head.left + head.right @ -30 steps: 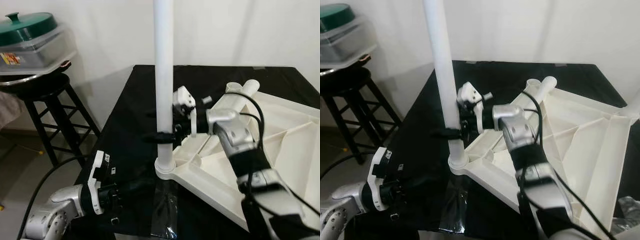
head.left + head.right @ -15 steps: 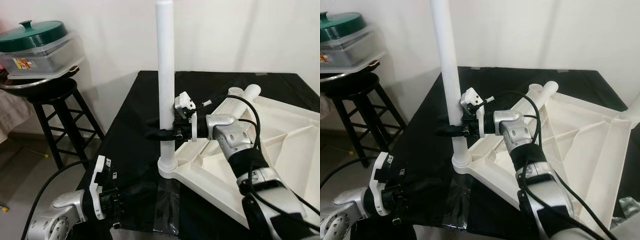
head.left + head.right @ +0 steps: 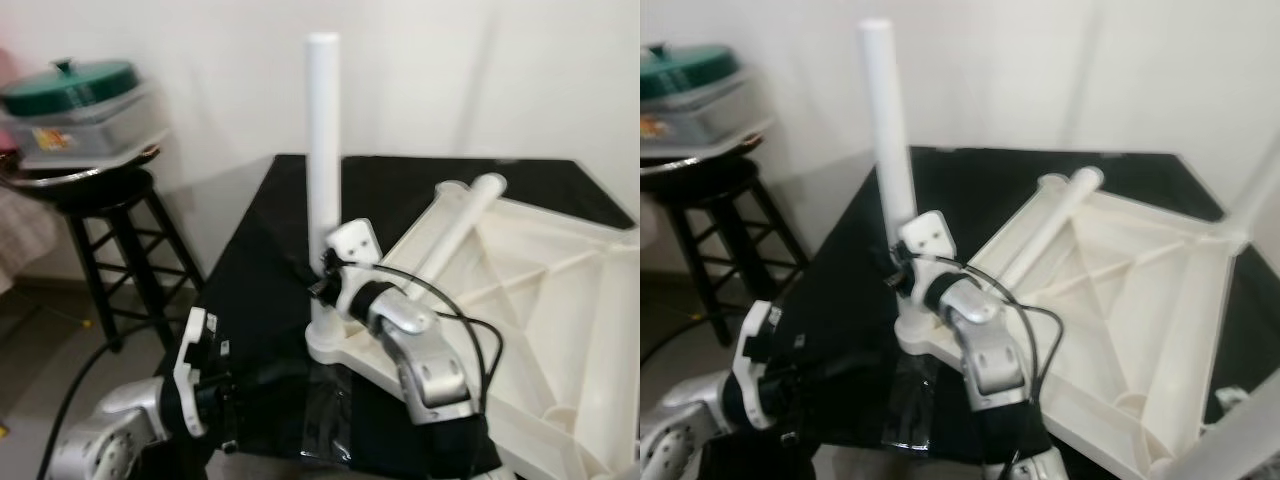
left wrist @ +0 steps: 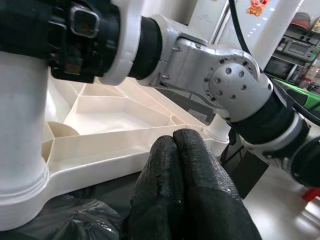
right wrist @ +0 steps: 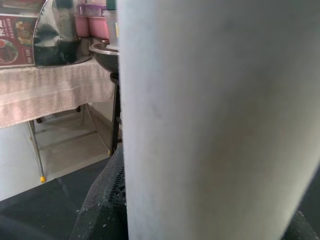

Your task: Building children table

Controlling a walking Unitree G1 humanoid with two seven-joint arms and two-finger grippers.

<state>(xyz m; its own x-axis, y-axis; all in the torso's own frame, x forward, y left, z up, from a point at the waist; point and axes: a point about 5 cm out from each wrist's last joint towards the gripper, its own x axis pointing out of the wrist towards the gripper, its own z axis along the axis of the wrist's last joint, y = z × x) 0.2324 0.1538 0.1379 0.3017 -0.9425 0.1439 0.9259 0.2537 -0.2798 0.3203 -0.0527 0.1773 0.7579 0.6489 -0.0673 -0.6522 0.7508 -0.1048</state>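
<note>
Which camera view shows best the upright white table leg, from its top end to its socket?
The left eye view: the upright white leg appears whole there, standing in the corner socket of the upturned tabletop, with the right pincer at its lower part. The right eye view shows nearly the same. The wrist views show close pieces of its surface.

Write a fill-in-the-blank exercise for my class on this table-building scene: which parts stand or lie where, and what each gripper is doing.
1. The white table leg stands ____ in the corner socket of the overturned tabletop.
2. The ____ gripper is closed around that standing leg.
3. The left gripper has its fingers ____, holding nothing.
4. A second leg lies on the tabletop, and a green-lidded container sits on the ____.

Missing words: upright; right; shut; stool
</note>
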